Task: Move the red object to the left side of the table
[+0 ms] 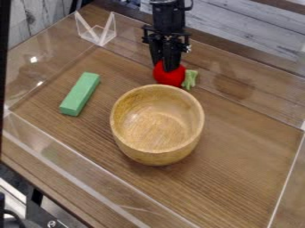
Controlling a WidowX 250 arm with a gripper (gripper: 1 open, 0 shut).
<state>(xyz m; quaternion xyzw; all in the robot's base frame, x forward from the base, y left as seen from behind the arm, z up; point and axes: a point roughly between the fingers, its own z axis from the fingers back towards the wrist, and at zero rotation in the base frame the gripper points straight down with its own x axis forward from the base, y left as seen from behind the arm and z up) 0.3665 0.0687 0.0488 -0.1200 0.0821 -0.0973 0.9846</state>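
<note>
The small round bright-red toy fruit (169,75), with its pale green leafy bit to the right, sits on the brown wood-grain tabletop (238,169) in the upper middle of the frame, just behind the rim of the round light-wood bowl (156,123). That is roughly the centre of the tabletop, so the move to the left side has not begun.

The black gripper (168,64) comes down from the top edge of the frame onto the fruit. Its jaws stand narrow, one on each side of the fruit's upper part, and they look pressed against it; from this angle the arm hides the contact, so I cannot be sure the grip is firm. The fruit appears to rest on the wood, not lifted.

What is left, by my reading, is nearly everything: lift, carry toward the left of the frame, where the flat green rectangular block (81,93) lies near the clear acrylic wall (36,55), and set down.
</note>
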